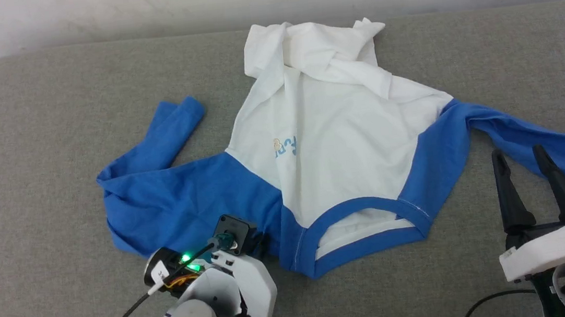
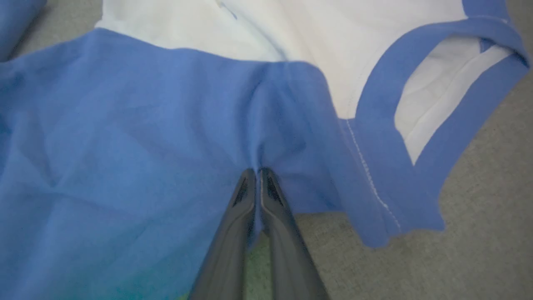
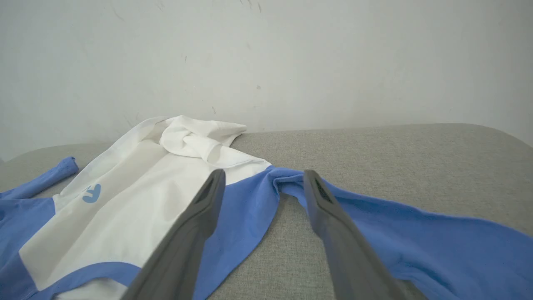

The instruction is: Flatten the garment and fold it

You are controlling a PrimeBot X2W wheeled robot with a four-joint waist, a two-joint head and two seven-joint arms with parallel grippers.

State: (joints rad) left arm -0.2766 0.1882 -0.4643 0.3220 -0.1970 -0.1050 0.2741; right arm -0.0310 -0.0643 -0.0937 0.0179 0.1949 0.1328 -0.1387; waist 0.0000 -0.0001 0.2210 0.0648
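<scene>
From the head camera I see the shirt [image 1: 333, 142] lying on the grey table [image 1: 25, 154], roughly in the middle and a little to the right, with its collar [image 1: 359, 237] at the near side and its white hem bunched and turned over at the far side, close to the pale wall [image 1: 89, 16]. A small print [image 1: 285, 146] sits on the white chest, partly lost in a crease. The left sleeve [image 1: 170, 191] spreads out wide and rumpled, then bends so its cuff points to the far side; the right sleeve [image 1: 538, 139] runs off toward the right edge. My left gripper [image 1: 260, 242] is down on the near edge of the blue shoulder, just left of the collar, its tips hidden under the wrist housing from here. My right gripper [image 1: 517, 150] stands near the right sleeve with its two dark fingers wide apart and nothing between them; I cannot tell from this angle whether they touch the cloth. In the left wrist camera the fingers [image 2: 239, 216] are drawn almost together, pinching a small ridge of blue cloth at their tips, with the collar opening to the right and the white body beyond. In the right wrist camera the fingers [image 3: 195, 225] are spread wide and empty, the blue shoulder showing between them, the sleeve running to the right past the right-hand one, and the crumpled white hem lies far off by the wall.
</scene>
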